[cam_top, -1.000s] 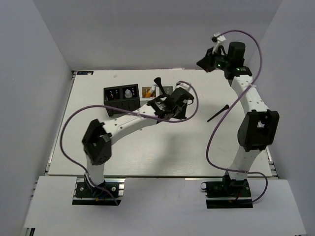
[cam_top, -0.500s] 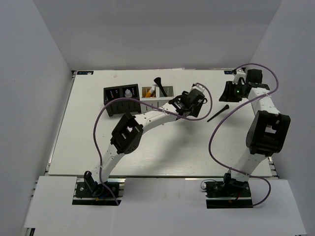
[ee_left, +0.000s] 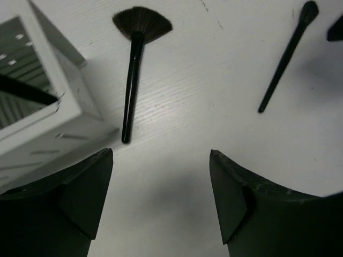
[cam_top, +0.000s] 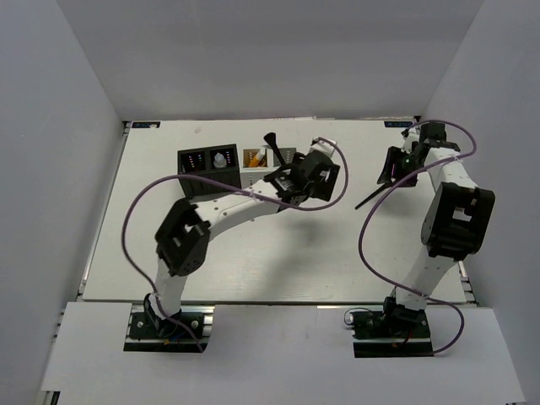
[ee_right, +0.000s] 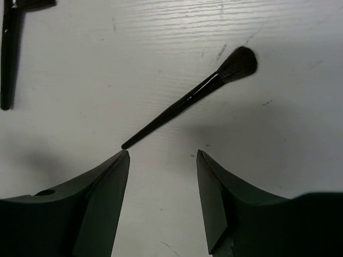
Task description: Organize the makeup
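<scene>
Left claw [ee_left: 161,153] near organizer [ee_left: 72,93], brush [ee_left: 28,91] inside

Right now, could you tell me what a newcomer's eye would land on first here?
Two black brushes lie loose on the white table: a fan brush beside the white organizer, and a round brush just ahead of the right gripper, whose jaws stand open. The left gripper hovers open near the fan brush's handle.

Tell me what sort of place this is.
Probably a robotics lab test cell: a white table boxed in by plain grey walls, two bolted-down robot arms, and makeup brushes as props.
</scene>
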